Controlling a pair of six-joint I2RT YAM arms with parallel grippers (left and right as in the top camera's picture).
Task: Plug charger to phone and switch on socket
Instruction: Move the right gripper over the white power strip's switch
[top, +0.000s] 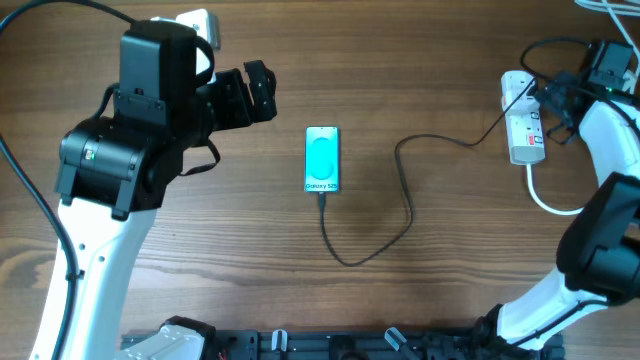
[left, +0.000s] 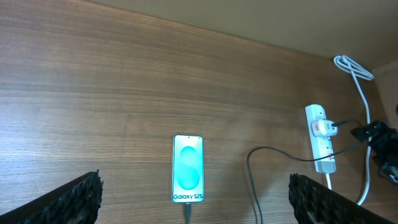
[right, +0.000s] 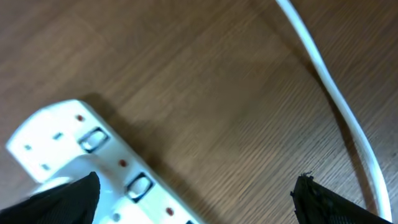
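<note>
The phone (top: 322, 158) lies flat mid-table, teal screen up, "Galaxy" end toward me. The charger (top: 405, 200), a thin black cable, runs from the phone's near end, loops right and reaches the socket (top: 524, 125). In the left wrist view the connector sits at the phone's (left: 188, 169) lower edge, and the cable (left: 250, 180) leads to the socket (left: 321, 143). My left gripper (top: 258, 92) is open and empty, up and left of the phone. My right gripper (right: 196, 190) is open over the socket (right: 74, 143), one finger above its rocker switches, the other over bare table.
The socket's thick white cord (right: 336, 106) (top: 545, 205) curves past the right gripper and loops near the right arm. A coil of white cable (left: 354, 65) lies at the far right edge. The arm bases stand along the front edge.
</note>
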